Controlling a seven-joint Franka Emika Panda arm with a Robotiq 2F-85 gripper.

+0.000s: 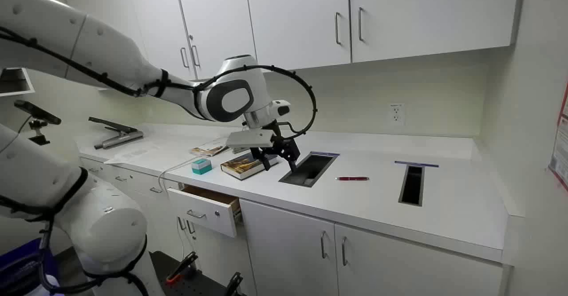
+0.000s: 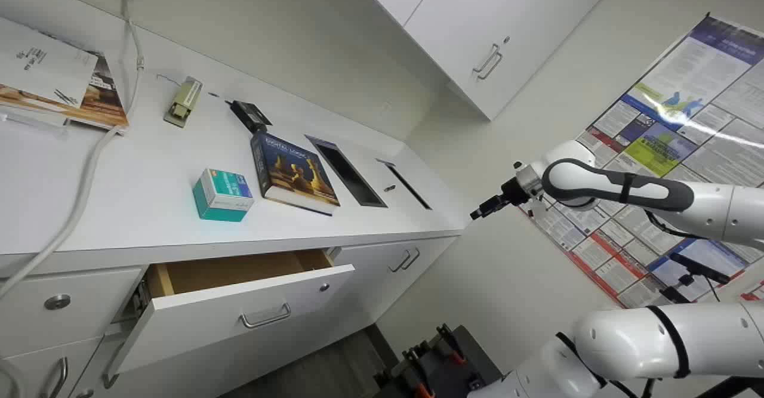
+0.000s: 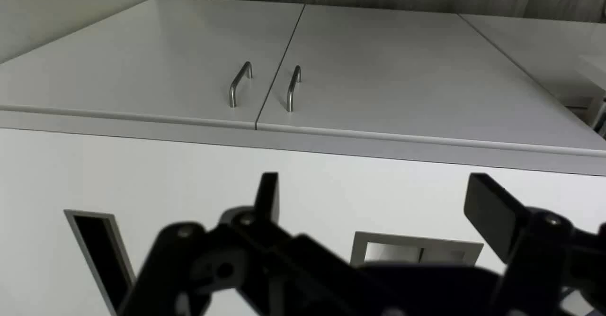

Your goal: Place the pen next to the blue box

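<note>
Gripper [image 3: 376, 197]: released, in the air; in the wrist view we see the fingertips spread, with white countertop [image 3: 331, 183] between them.
Pen [image 1: 353, 178]: flat on the countertop, between the large slot [image 1: 315, 167] and the narrow slot [image 1: 412, 185], set back from the front edge.
Pen to gripper: well apart; in an exterior view we find the pen right of the fingertips.
Blue box [image 1: 202, 166]: near the front edge, just beside the book [image 1: 243, 166].

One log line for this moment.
tool: open, empty | pen: on counter, away from box | box: beside book | drawer: open | placement: pending
</note>
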